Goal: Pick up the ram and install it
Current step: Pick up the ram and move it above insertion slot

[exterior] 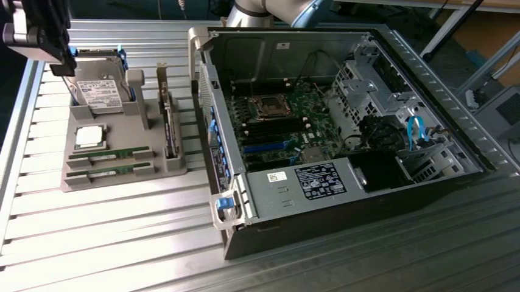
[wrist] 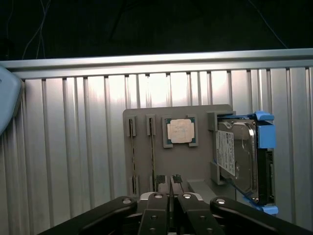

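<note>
Gripper (wrist: 169,198) looks clenched on nothing, we think, hovering over the tray (exterior: 128,135); we see both ram sticks (exterior: 109,155) slotted there, at the exterior view's 9 o'clock.

A bare ribbed metal table (exterior: 106,231) is lying open all around a grey plastic parts tray (exterior: 134,137) on the exterior view's left. Two green ram sticks (exterior: 109,155) are sitting low in the tray's near slots, with open air above them. A silver hard drive with blue rails (exterior: 97,91) is rising behind them, and an upright dark expansion card (exterior: 169,131) is standing to their right. Further right, the walls of an open black computer case (exterior: 325,237), a metal drive cage (exterior: 357,91) and a grey power supply (exterior: 325,179) are crowding its green motherboard (exterior: 276,131).
</note>
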Robot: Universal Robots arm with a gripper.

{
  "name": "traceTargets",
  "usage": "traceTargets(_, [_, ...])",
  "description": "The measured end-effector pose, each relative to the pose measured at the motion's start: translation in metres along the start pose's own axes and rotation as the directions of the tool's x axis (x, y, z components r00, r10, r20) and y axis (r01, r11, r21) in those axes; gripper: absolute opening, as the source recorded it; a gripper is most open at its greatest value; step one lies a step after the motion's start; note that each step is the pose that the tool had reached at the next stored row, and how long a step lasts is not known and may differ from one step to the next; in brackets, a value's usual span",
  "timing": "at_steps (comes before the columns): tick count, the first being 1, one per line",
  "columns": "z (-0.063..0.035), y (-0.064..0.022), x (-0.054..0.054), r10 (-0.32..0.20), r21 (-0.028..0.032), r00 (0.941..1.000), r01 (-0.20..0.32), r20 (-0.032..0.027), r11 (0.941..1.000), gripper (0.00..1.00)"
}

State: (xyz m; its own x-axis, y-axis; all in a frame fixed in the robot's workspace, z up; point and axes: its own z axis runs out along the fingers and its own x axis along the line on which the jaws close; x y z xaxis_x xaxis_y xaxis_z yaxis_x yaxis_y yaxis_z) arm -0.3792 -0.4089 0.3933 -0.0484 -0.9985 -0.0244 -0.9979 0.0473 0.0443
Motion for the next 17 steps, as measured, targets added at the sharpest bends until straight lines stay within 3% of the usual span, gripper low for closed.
traceTargets(1, [0.0000, 0.0000, 0.000, 0.000, 0.0000, 1.0000, 0.000, 0.0000, 1.0000, 0.16])
traceTargets(2, [0.0000, 0.0000, 0.000, 0.000, 0.0000, 1.0000, 0.000, 0.0000, 1.0000, 0.24])
traceTargets(7, [0.0014, -0.0001, 0.000, 0.000, 0.0006, 1.0000, 0.000, 0.0002, 1.0000, 0.24])
traceTargets(17, [0.0215, -0.0010, 0.001, 0.000, 0.0043, 1.0000, 0.000, 0.0002, 1.0000, 0.24])
